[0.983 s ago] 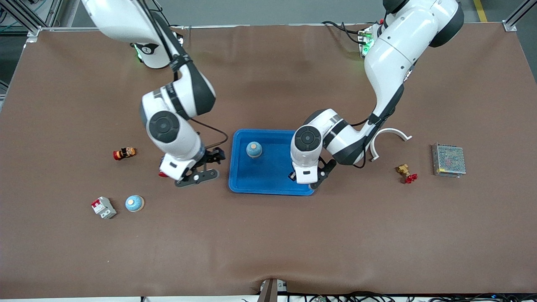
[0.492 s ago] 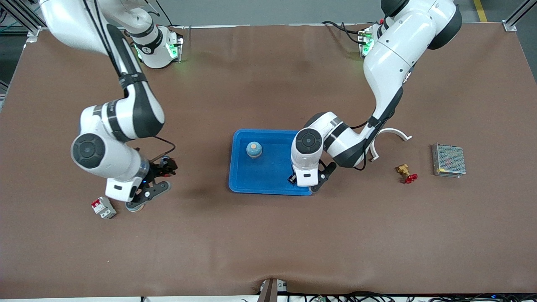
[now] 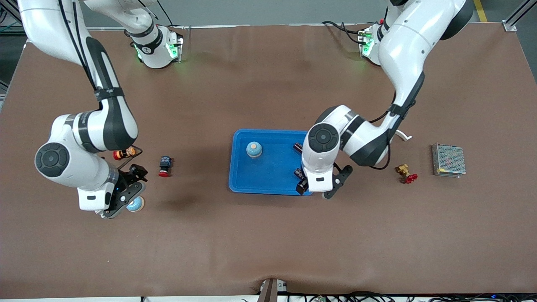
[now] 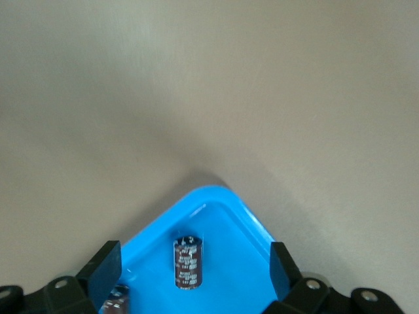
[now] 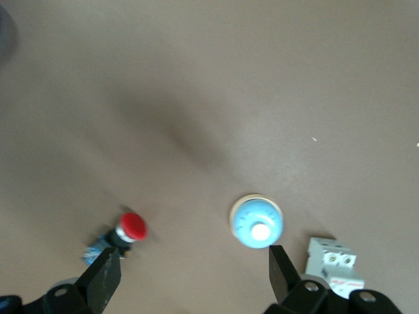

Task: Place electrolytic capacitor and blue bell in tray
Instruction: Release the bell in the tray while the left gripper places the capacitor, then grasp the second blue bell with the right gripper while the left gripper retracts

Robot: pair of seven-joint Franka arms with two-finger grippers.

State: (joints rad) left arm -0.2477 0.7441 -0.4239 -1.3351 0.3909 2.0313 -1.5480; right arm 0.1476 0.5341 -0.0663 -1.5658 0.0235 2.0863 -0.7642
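Looking down from the front view: my left gripper (image 3: 312, 184) hangs over the tray (image 3: 268, 184) at its near corner toward the left arm's end, fingers spread and holding nothing. A capacitor (image 3: 298, 147) lies in the tray at that same end, farther from the camera. One blue bell (image 3: 254, 149) sits in the tray too. My right gripper (image 3: 122, 200) hangs over a second blue bell (image 3: 136, 204), which sits on the table toward the right arm's end. A red push button (image 3: 164, 166) lies between that bell and the tray, and a small orange-and-red part (image 3: 124, 153) lies close by, farther from the camera.

Left wrist view: fingers (image 4: 106, 269) wide apart, nothing between them. A dark capacitor (image 4: 187, 261) lies on its side in the tray's rounded corner (image 4: 226, 203).

Right wrist view: fingers (image 5: 281, 269) apart, empty. The bell (image 5: 256, 222) sits on the table between the red button (image 5: 124, 230) and a white circuit breaker (image 5: 334, 263), just beside the breaker.
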